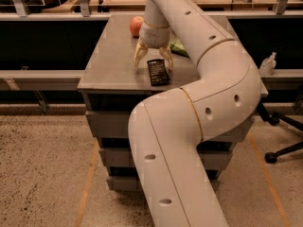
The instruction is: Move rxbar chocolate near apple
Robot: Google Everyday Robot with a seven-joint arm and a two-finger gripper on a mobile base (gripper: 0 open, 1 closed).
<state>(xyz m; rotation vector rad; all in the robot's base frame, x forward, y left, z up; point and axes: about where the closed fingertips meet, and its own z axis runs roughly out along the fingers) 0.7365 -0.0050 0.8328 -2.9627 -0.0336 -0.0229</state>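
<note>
The rxbar chocolate (157, 72), a flat dark wrapper with pale lettering, lies on the grey table (111, 65) near its front edge. The apple (136, 26), red-orange, sits further back on the table. My gripper (152, 60) hangs just above the bar's far end, between bar and apple. Its two pale fingers (139, 56) are spread apart and hold nothing.
A green chip bag (178, 46) peeks out behind my arm, right of the gripper. My white arm (199, 79) covers the table's right side. A hand sanitiser bottle (267, 64) and an office chair base (284, 148) stand at the right. A rail runs behind the table.
</note>
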